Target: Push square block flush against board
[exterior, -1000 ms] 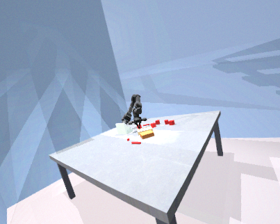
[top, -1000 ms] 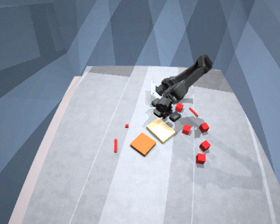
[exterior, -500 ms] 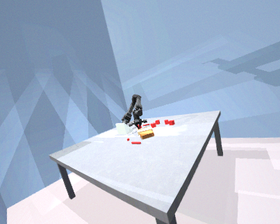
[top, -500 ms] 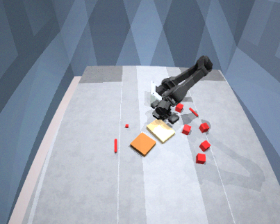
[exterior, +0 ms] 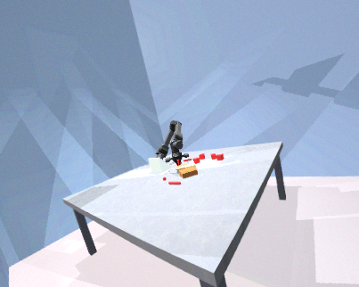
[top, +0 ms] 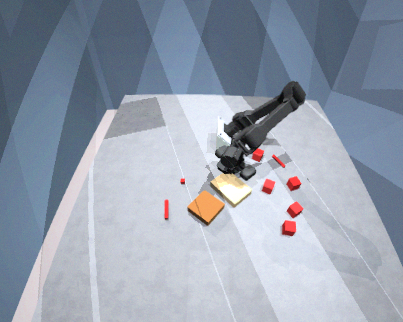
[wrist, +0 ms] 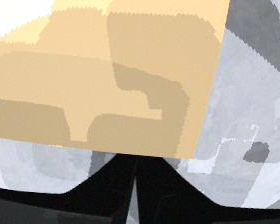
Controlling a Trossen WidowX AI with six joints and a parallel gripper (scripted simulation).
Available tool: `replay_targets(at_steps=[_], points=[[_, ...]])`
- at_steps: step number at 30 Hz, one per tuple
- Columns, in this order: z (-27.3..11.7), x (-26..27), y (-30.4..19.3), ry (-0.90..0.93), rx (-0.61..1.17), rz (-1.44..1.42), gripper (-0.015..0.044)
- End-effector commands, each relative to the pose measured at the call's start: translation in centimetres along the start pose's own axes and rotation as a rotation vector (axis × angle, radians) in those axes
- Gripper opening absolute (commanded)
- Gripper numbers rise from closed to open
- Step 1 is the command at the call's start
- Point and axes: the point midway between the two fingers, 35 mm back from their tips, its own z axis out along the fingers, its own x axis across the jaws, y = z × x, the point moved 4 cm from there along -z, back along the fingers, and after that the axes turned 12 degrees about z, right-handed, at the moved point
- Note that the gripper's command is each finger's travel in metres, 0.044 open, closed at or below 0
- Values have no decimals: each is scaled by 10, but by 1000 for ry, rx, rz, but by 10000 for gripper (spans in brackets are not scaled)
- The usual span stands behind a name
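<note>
The orange square block point(top: 206, 207) point(exterior: 188, 173) lies flat on the table, in front and to the left of the board in the top view. The pale yellow board point(top: 232, 189) point(wrist: 91, 85) lies flat beside it. A narrow gap shows between their facing sides in the top view, and those sides run roughly parallel. My gripper point(top: 236, 173) point(wrist: 136, 160) is shut and empty, pointing down at the board's far side, away from the block. In the wrist view its tips meet the board's edge; whether they touch it I cannot tell. The block is outside the wrist view.
Several red cubes point(top: 269, 186) point(top: 289, 228) lie right of the board, and one red cube point(top: 258, 154) is close to the arm. A red bar point(top: 278, 161) lies behind them. Another red bar point(top: 166, 209) and a tiny red cube point(top: 182, 181) lie left. A whitish object point(exterior: 158, 165) stands behind.
</note>
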Motion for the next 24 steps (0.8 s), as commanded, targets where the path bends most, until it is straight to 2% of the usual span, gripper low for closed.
replay_targets(at_steps=[1,24], points=[[-1,2,6,0,-6,-3,0],[-2,10,30,0,-8,-4,0]])
